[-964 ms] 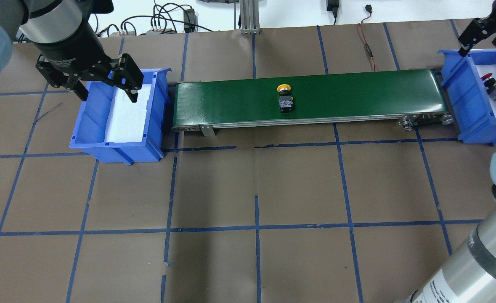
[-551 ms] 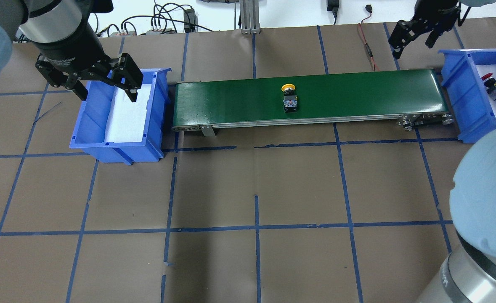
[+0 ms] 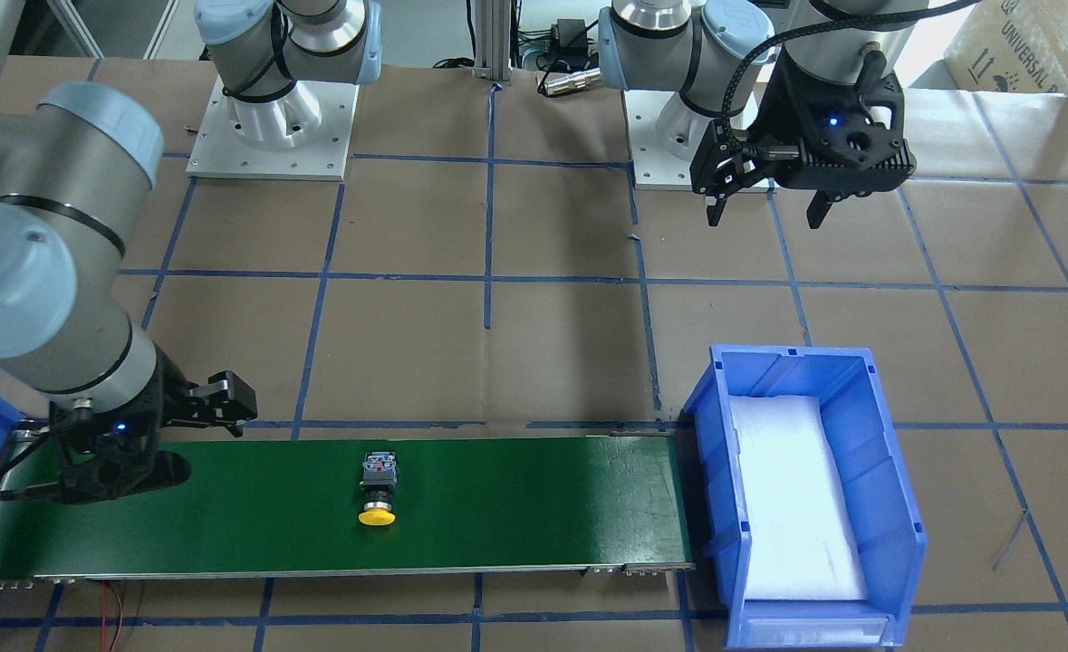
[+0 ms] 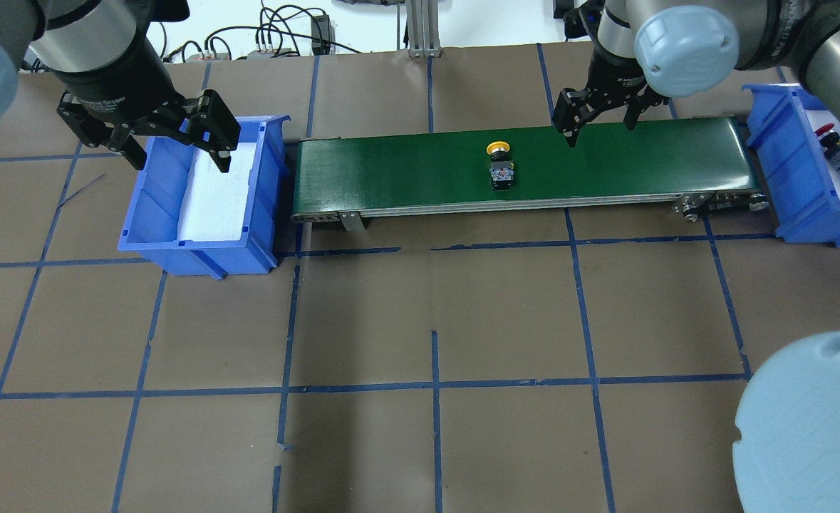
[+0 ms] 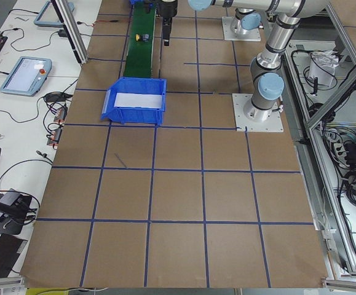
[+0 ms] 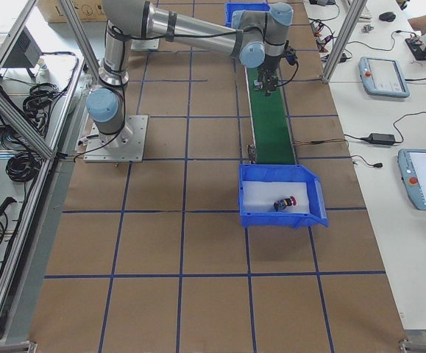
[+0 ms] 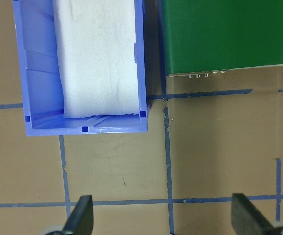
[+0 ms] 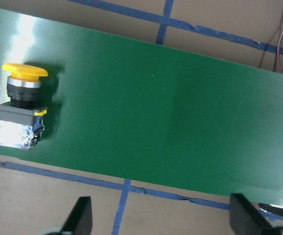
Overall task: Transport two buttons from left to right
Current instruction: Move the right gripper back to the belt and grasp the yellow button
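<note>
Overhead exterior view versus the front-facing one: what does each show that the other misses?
Only the overhead view shows the red button, lying in the blue bin past the right end of the green conveyor belt. Only the front-facing view shows the arms' white base plates. Both show the yellow button lying on its side on that belt, and the foam-lined bin at its other end.
</note>
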### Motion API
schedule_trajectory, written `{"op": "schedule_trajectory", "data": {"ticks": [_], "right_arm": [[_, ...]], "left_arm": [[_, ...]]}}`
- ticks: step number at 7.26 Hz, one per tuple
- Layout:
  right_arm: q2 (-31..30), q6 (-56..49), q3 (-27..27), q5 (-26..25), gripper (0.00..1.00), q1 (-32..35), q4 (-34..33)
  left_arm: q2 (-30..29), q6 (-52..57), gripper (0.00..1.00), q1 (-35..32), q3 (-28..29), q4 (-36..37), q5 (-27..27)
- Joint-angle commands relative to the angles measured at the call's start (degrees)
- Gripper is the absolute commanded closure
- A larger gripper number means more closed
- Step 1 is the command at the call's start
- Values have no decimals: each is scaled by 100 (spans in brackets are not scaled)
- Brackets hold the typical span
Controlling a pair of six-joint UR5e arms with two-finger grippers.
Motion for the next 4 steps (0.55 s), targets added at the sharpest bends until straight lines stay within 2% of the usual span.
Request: {"op": "schedule_trajectory", "data": {"ticks": [1,4], "right_arm": [[44,56,171,44,1,37,-225],[176,100,391,245,1,28,-620]], "left_arm": [[2,6,0,5,0,-1,0],[2,6,0,14,0,-1,0]]}}
